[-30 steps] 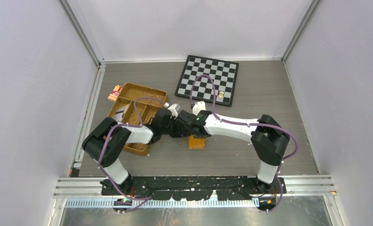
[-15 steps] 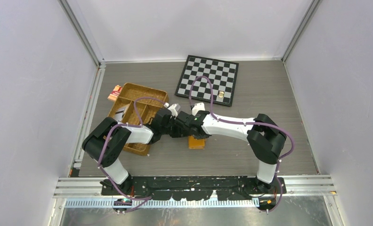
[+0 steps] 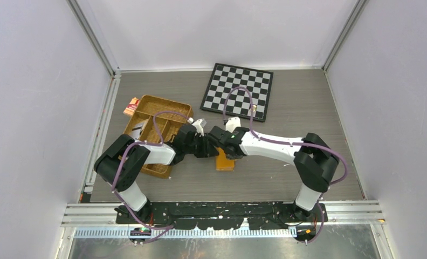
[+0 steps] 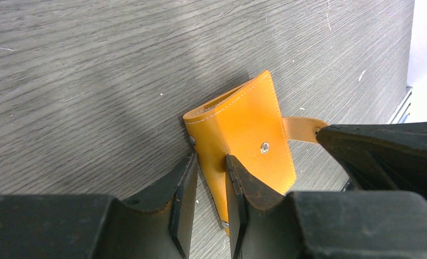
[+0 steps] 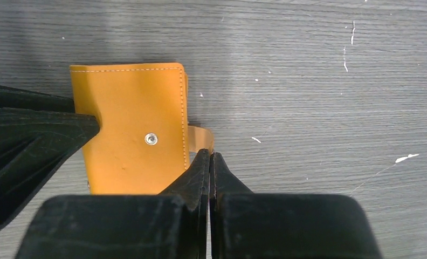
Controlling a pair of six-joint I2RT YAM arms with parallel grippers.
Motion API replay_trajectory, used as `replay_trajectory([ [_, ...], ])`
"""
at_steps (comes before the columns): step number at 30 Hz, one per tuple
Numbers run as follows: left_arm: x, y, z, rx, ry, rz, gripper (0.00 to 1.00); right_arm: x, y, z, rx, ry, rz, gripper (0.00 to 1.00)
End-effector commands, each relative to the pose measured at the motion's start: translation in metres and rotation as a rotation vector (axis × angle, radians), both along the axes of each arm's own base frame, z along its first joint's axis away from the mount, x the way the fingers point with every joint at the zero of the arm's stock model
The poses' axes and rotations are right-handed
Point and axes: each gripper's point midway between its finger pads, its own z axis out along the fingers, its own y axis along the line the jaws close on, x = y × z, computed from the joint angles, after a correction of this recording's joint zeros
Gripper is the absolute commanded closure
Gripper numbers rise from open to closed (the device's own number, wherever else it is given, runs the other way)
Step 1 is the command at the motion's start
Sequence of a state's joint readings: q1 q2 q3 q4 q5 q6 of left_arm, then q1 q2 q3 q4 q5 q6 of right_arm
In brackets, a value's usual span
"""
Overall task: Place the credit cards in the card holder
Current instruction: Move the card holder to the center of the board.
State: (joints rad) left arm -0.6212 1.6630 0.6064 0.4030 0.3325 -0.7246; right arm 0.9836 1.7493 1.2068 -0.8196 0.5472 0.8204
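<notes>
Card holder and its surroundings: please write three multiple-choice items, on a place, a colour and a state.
1. Where is the card holder?
A) in the woven tray
B) on the table, between the left end effector and the right end effector
C) on the chessboard
2. Its colour?
A) orange
B) blue
C) black
3. The right end effector is
A) wide open
B) closed on the holder's strap
C) out of view
Answers: 1 B, wood grain surrounds it; 2 A, both wrist views show orange; 3 B, its fingers meet on the strap.
</notes>
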Motion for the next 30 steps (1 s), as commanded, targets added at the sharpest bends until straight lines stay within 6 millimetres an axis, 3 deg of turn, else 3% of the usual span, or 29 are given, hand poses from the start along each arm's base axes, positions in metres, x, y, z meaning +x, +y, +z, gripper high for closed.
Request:
replay_trajectory([
  [1,-0.015,0.027,-0.043,0.162,0.087,0.018,0.72,0.011,0.009,0.017,0.171,-0.034,0.014,1.0],
  [16,-0.017,0.023,-0.047,0.161,0.104,0.0,0.72,0.017,0.038,-0.002,0.294,0.012,0.095,1.0],
  [30,-0.017,0.022,-0.049,0.164,0.109,-0.003,0.73,0.011,0.044,-0.018,0.295,0.069,0.108,1.0],
])
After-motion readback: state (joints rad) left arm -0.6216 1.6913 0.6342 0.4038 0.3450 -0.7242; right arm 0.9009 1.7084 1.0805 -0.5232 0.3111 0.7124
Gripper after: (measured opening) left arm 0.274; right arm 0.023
